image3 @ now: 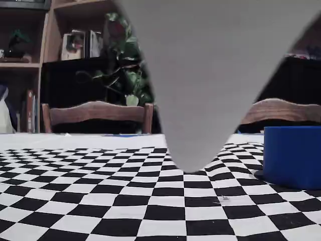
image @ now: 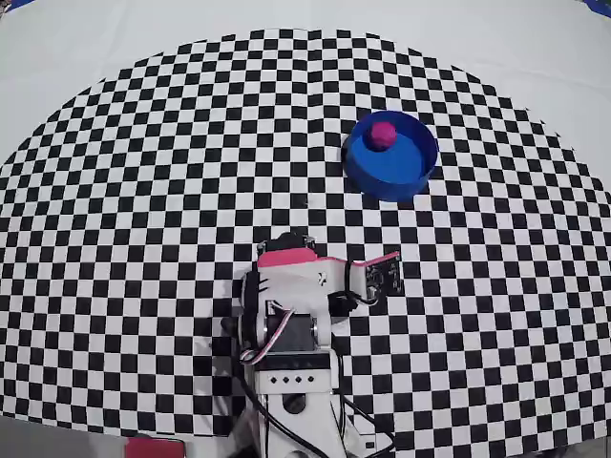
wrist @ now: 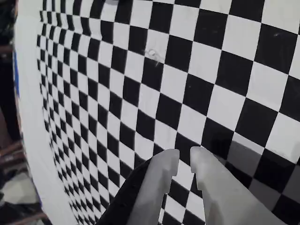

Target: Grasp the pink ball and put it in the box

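In the overhead view the pink ball lies inside the box, a round blue container, near its far-left wall. The white and pink arm is folded at the near edge of the table, well short of the box. In the wrist view my gripper hangs over bare checkered cloth; only a thin slit parts its pale fingertips and nothing is between them. The fixed view shows the box at the right; its wall hides the ball there.
A black-and-white checkered cloth covers the table. In the fixed view a large pale blurred shape blocks the top middle. Wooden chairs and shelves stand behind the table's far edge.
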`<state>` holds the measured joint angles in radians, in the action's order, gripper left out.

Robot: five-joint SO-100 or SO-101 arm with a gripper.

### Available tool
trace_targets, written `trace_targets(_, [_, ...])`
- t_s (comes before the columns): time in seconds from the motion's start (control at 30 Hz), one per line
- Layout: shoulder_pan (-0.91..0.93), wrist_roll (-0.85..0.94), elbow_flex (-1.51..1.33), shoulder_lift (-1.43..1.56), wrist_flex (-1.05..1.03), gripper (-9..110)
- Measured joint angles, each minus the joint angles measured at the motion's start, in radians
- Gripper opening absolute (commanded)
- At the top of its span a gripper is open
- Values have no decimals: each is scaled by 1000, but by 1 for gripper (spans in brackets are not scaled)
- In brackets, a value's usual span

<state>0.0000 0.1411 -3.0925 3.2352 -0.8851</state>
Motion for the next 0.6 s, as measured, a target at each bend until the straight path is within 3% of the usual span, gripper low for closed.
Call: trace_targets(0.6, [-9,0,0,8,0,0])
